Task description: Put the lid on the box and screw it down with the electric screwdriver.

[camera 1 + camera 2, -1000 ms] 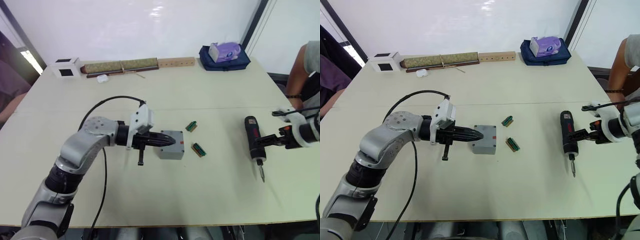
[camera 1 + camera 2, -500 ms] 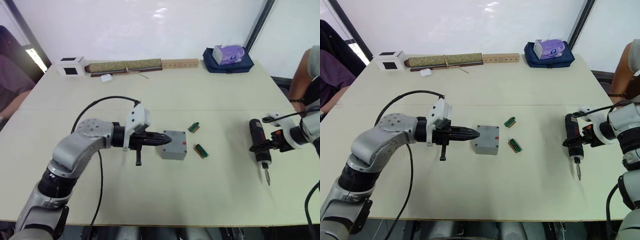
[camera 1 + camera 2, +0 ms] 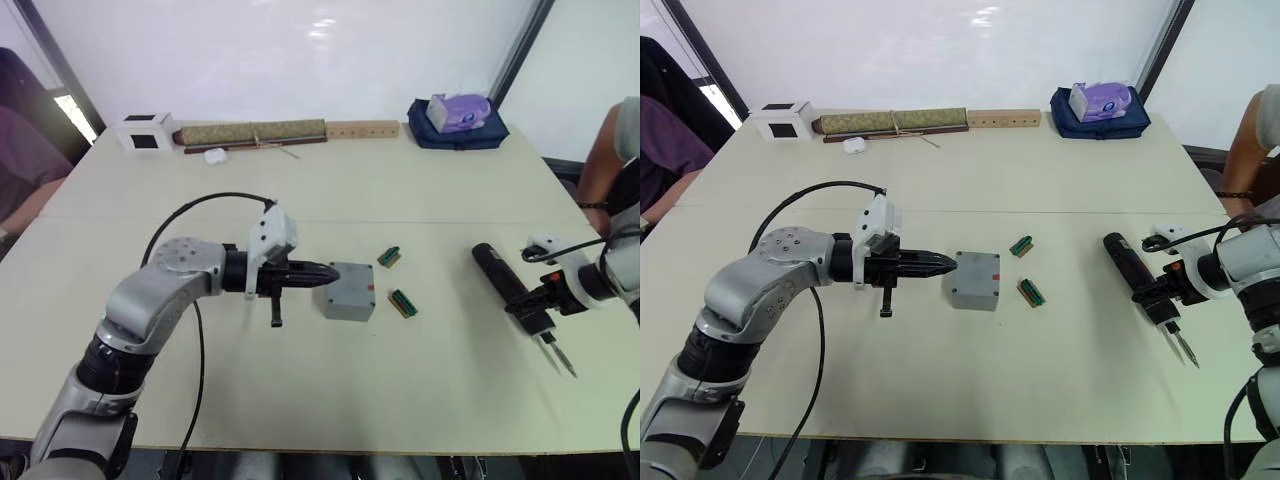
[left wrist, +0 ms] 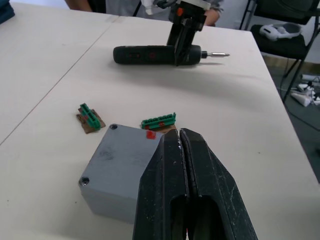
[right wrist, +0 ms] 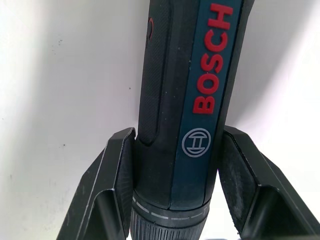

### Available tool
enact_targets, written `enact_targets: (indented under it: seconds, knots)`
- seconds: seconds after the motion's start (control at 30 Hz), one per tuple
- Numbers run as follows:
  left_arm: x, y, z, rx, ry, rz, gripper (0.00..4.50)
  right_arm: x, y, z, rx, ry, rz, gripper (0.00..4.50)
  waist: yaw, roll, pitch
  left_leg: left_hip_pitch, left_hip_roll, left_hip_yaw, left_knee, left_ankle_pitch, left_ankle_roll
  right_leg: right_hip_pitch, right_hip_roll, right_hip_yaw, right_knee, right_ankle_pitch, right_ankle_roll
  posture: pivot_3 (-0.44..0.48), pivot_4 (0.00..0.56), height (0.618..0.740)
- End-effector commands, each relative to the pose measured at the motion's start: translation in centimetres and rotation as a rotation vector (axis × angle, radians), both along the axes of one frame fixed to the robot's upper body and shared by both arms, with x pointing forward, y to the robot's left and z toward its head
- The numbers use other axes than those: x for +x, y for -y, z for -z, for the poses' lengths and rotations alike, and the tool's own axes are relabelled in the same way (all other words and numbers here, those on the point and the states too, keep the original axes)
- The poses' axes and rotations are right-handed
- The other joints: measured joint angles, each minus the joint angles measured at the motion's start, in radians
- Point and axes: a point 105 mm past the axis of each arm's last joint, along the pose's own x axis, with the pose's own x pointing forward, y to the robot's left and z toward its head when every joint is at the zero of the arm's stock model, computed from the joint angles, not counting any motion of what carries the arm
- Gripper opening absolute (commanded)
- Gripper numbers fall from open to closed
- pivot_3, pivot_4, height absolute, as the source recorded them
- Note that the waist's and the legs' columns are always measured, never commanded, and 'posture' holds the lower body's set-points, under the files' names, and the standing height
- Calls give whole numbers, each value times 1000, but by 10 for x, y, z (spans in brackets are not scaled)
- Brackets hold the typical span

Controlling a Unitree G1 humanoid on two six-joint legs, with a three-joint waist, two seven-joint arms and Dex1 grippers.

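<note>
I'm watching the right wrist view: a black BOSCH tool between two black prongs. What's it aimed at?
Observer: Nothing yet. The right claw grips the electric screwdriver well to the right of the box, with the bit pointing away from the box.
Operator: Is the box open?
Observer: No, the lid sits on it, with screw heads in two visible corners.
Operator: And the other arm?
Observer: The left claw is shut, its tips at the box's left side.
</note>
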Motion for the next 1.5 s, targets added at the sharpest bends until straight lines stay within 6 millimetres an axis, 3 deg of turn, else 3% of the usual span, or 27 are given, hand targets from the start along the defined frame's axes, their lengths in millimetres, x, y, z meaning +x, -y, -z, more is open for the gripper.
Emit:
enact_targets:
  seconds: [0.03,0.07,0.17,0.3,0.43,0.53,0.6,0.73,0.8,0.93,1.03,1.5]
  knots:
    - [14,-5,-7,-3,36,-14,0,52,-28,-112,236,582,-34,1821,-14,5,3,0,-1,2,0,0,0,0,-1,2,0,1,1,0,150,740]
    - [17,-7,-7,0,32,-19,0,55,-35,-137,310,706,-46,1821,-22,11,7,0,-1,2,0,1,-2,-1,-1,3,0,1,3,0,150,740]
    - [23,-11,-4,10,17,-24,0,57,-46,-161,370,925,13,1821,-20,18,9,-4,-2,5,-1,2,-3,-10,0,7,6,4,4,0,150,740]
    - [29,-9,-1,22,9,-27,0,32,-96,-194,803,1109,33,1821,-8,16,8,-7,4,-4,-4,2,-3,-13,5,1,7,-1,-4,0,150,740]
    - [30,-3,0,25,-4,-11,0,12,-137,-189,901,1172,17,1821,8,17,9,-10,3,-3,-4,2,-4,-16,1,1,14,-1,-4,0,150,740]
    - [30,7,3,34,-12,10,0,0,-172,-171,885,1173,-38,1821,15,17,9,-10,-1,-1,-1,3,-5,-17,-3,2,14,-1,-3,0,150,740]
    - [29,13,6,28,-15,27,0,-4,-183,-163,891,1163,-45,1821,13,17,9,-10,-2,-2,0,3,-5,-15,-3,2,14,-1,-3,0,150,740]
    - [27,23,11,31,-26,55,0,-3,-184,-159,929,1161,-13,1821,7,17,9,-9,-3,-2,0,3,-5,-15,-1,2,14,-1,-3,0,150,740]
    - [28,23,19,71,-13,61,0,-4,-192,-152,861,1158,-59,1821,5,17,9,-9,-2,-2,-1,3,-5,-16,0,2,14,-1,-3,0,150,740]
    - [41,20,52,172,42,16,0,-7,-210,-132,804,1130,-115,1821,1,17,9,-8,-1,-2,-2,3,-5,-16,2,2,14,-1,-3,0,150,740]
    - [43,20,64,172,33,2,0,-5,-212,-119,764,1124,-116,1821,4,17,9,-7,-1,-2,-2,3,-5,-16,2,2,14,-1,-3,0,150,740]
    - [45,19,68,172,45,-6,0,3,-217,-112,732,1155,-97,1821,7,17,8,-5,-1,-3,-1,3,-5,-12,1,2,14,-1,-3,0,150,740]
